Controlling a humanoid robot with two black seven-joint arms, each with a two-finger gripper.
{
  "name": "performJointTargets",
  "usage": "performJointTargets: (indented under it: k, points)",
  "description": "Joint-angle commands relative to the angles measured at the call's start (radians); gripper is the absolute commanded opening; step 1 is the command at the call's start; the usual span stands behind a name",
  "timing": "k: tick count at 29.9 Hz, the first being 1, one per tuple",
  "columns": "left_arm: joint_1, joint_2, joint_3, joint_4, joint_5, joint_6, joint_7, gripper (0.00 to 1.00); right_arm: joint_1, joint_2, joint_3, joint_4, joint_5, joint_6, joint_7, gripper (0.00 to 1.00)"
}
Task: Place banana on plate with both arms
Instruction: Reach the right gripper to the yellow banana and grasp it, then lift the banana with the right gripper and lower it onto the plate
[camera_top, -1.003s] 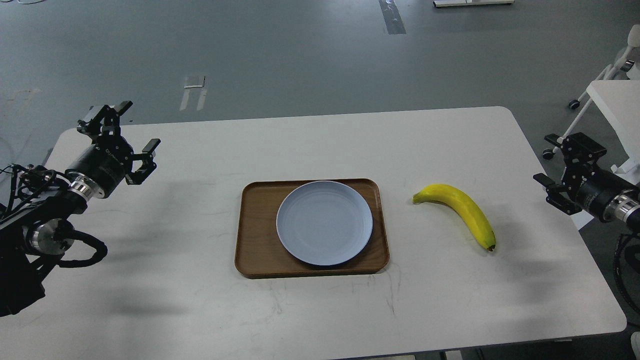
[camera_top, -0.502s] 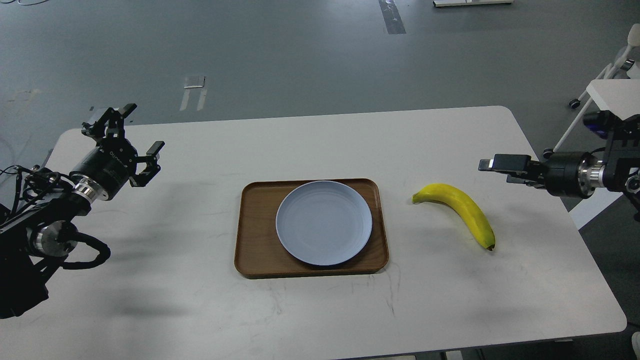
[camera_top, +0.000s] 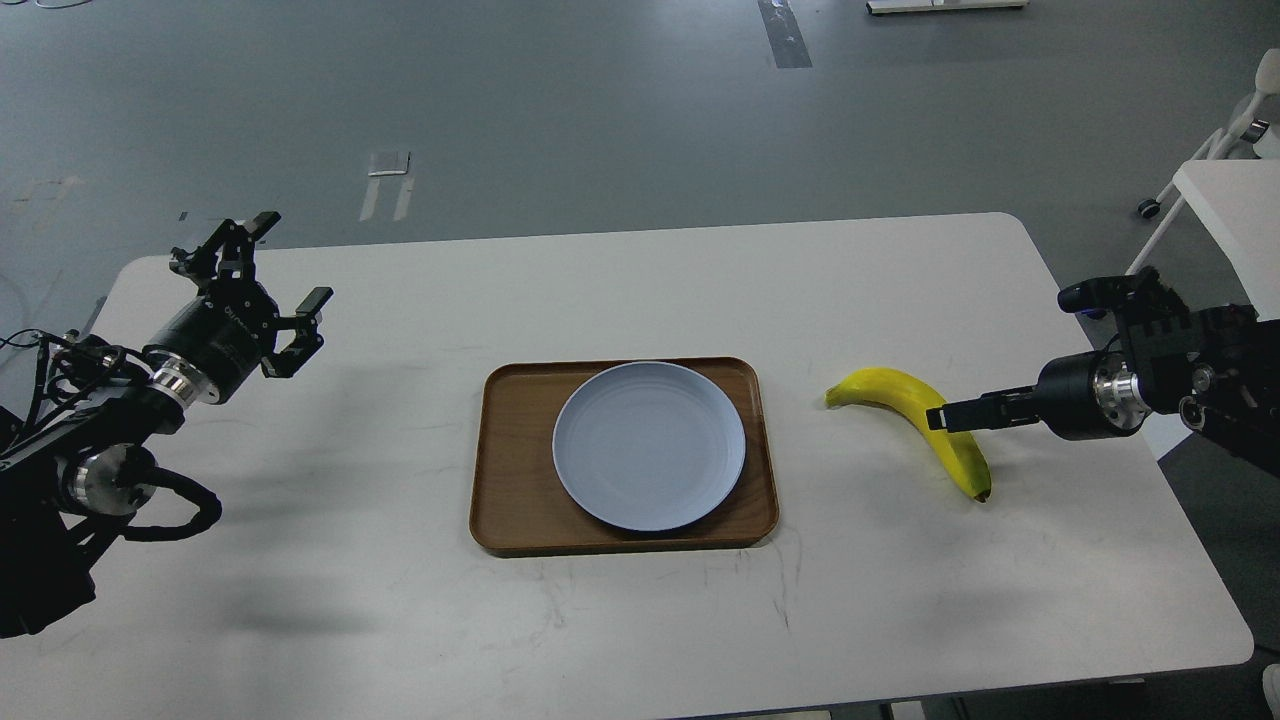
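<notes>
The yellow banana (camera_top: 893, 388) lies on the white table (camera_top: 400, 620), right of the tray, dark tip toward me. The pale blue-grey plate (camera_top: 648, 445) sits bare on a brown wooden tray (camera_top: 512, 500) at the table's middle. My right gripper (camera_top: 940, 417) reaches in from the right, its tips at the banana's middle and overlapping it; it is seen side-on, so I cannot tell its two fingers apart or whether it touches. My left gripper (camera_top: 272, 264) is open and empty, held above the table's far left, well away from the plate.
A second white table (camera_top: 1235, 200) and a wheeled frame (camera_top: 1160, 205) stand off the right edge. The floor beyond the table's far edge is grey, with tape marks.
My right gripper has swung in from the table's right edge and dropped down-left to the banana's middle. The left gripper has drifted slightly right. Banana and plate have not moved.
</notes>
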Motion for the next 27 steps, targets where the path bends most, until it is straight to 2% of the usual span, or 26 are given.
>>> performJointTargets:
  k: [1, 4, 9, 11, 13, 15, 18, 25, 27]
  points:
    - [-0.002, 0.003, -0.002, -0.002, 0.000, 0.000, 0.000, 0.98, -0.001, 0.041, -0.035, -0.017, 0.000, -0.044, 0.000, 0.95]
    - [-0.002, 0.004, -0.002, -0.002, 0.000, 0.000, 0.000, 0.98, -0.001, 0.051, -0.039, -0.018, 0.002, -0.063, 0.000, 0.88]
    - [-0.002, 0.000, -0.002, -0.002, 0.000, 0.000, 0.000, 0.98, -0.001, 0.054, -0.044, -0.018, 0.002, -0.078, 0.000, 0.45]
    - [-0.003, -0.002, -0.002, -0.002, 0.000, 0.000, 0.000, 0.98, 0.000, 0.054, -0.055, -0.016, 0.002, -0.078, 0.000, 0.37]
    - [-0.006, 0.000, -0.003, -0.003, 0.000, 0.000, 0.000, 0.98, 0.000, 0.054, -0.076, -0.016, 0.002, -0.089, 0.000, 0.23]
    - [-0.006, 0.000, -0.003, -0.003, 0.000, 0.000, 0.000, 0.98, 0.000, 0.054, -0.078, -0.016, 0.002, -0.100, 0.000, 0.14]
    - [-0.006, 0.000, -0.003, -0.003, 0.000, 0.000, 0.000, 0.98, 0.012, 0.054, -0.078, -0.008, 0.002, -0.117, 0.000, 0.09]
    - [-0.008, 0.001, -0.011, -0.003, 0.000, 0.000, 0.000, 0.98, 0.178, 0.060, -0.081, 0.053, 0.020, -0.115, 0.000, 0.09]
    - [-0.008, 0.001, -0.015, -0.005, -0.001, 0.000, 0.000, 0.98, 0.259, 0.125, -0.124, 0.056, 0.049, -0.114, 0.000, 0.09]
